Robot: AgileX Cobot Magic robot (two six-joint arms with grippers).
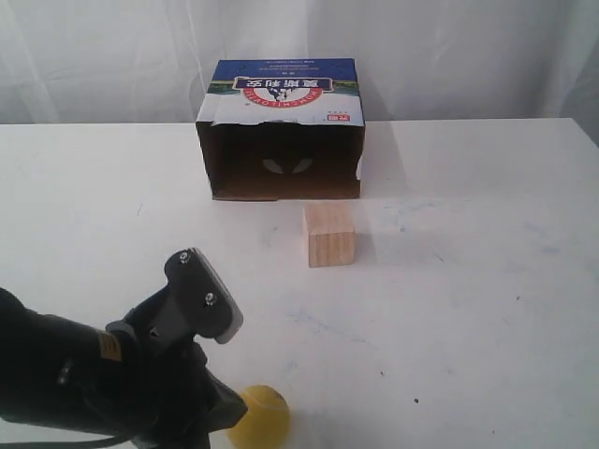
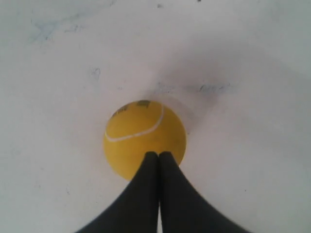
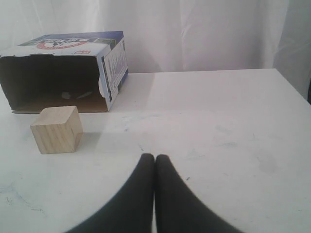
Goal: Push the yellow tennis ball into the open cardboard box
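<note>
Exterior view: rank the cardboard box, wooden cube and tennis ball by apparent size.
1. cardboard box
2. wooden cube and yellow tennis ball: look alike; ball is nearer and partly cut off, so unranked.

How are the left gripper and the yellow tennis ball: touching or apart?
Cannot tell. In the left wrist view the shut left gripper overlaps the yellow tennis ball, yet could hover above it. Exterior view: hidden.

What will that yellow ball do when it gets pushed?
Being round on a smooth table, the yellow tennis ball will probably roll freely. The left end effector, shut to a narrow tip, sits at it, so an off-centre push might send it sideways. The wooden cube could deflect it.
</note>
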